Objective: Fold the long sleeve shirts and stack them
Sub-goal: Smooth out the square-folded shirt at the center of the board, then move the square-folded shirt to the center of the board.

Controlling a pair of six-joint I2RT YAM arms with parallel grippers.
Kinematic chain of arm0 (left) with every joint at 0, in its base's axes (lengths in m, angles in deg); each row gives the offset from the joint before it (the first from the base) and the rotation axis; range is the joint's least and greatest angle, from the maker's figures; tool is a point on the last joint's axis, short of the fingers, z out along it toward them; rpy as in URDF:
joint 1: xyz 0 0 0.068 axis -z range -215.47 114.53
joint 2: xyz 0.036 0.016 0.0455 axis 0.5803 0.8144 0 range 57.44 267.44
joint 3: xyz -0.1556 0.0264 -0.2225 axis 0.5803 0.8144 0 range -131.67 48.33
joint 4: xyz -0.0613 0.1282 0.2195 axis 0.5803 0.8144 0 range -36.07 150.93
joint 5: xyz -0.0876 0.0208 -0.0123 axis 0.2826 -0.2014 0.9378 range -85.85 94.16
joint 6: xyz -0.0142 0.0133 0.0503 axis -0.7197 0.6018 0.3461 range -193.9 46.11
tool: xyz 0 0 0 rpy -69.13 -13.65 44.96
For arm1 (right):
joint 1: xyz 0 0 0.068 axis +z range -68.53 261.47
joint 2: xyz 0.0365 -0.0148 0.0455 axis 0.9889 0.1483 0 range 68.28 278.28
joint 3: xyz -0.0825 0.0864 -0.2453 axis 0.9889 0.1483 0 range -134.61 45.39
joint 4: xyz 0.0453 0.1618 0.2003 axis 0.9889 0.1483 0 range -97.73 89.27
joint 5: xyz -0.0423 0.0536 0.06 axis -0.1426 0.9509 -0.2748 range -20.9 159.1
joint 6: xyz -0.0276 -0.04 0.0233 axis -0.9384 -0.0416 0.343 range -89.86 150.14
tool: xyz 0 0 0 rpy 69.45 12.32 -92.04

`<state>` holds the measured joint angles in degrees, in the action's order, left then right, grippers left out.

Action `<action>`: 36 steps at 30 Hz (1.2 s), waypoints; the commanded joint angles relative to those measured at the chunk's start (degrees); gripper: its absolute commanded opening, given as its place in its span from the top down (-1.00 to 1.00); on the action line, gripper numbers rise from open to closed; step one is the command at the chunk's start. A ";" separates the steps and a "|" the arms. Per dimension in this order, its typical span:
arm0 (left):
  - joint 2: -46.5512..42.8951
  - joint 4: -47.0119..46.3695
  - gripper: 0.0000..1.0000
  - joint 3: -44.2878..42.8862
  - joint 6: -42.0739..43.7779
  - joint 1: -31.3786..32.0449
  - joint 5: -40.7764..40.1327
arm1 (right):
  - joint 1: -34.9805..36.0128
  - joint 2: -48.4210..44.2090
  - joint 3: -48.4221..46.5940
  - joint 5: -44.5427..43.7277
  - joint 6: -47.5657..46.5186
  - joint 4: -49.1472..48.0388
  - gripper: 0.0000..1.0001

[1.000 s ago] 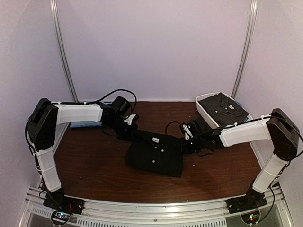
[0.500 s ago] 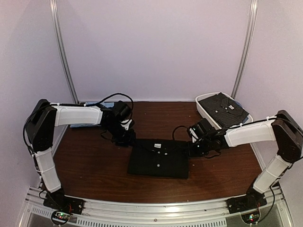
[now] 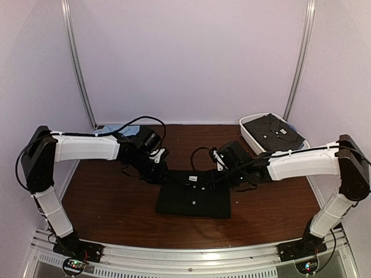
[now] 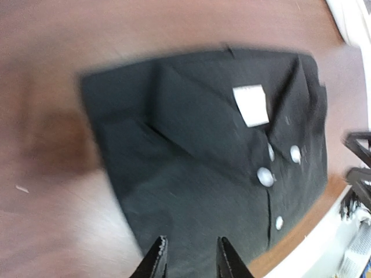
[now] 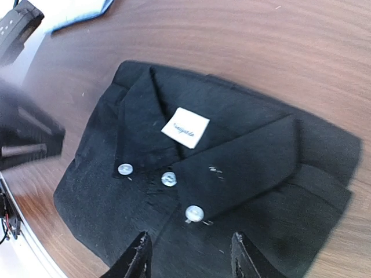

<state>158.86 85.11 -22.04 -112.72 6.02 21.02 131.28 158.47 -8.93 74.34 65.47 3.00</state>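
Observation:
A plain black long sleeve shirt [image 3: 194, 196] lies folded flat on the brown table, collar and pale buttons up. It fills the left wrist view [image 4: 203, 150] and the right wrist view [image 5: 214, 174]. My left gripper [image 3: 161, 173] hovers at its far left corner, open, with nothing between the fingers [image 4: 190, 255]. My right gripper [image 3: 216, 175] hovers over its far right corner by the collar, also open and empty [image 5: 190, 246]. A light blue shirt [image 5: 81, 14] shows at the far left edge. A dark dotted shirt [image 3: 275, 132] lies in the tub.
The white oval tub [image 3: 246, 128] stands at the back right corner. Black cables loop off both wrists over the table behind the shirt. Metal rails run up the back wall at both sides.
Both grippers have gone from shut to open and let the black shirt go. The shirt has settled flat and square. Both arms have shifted a little.

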 commanded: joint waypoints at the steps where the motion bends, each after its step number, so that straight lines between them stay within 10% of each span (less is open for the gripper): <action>1: -0.37 -7.21 0.42 5.67 -4.12 3.75 6.76 | 1.88 6.48 -4.27 0.50 1.01 -2.97 0.04; 12: -1.05 -8.24 0.45 14.55 -5.45 6.57 6.64 | 3.00 15.26 -2.04 1.17 2.05 -6.05 0.02; 24: -4.02 3.17 0.43 4.75 -2.87 6.89 -2.46 | 0.95 10.17 5.40 -1.29 0.11 -5.63 0.01; 36: -0.73 6.36 0.37 -5.57 -0.30 -8.53 -14.11 | -3.12 0.56 14.67 -1.03 -2.92 -5.55 0.01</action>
<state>156.37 90.42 -23.81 -114.58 2.74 13.67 129.66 161.95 1.84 74.82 63.72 -6.77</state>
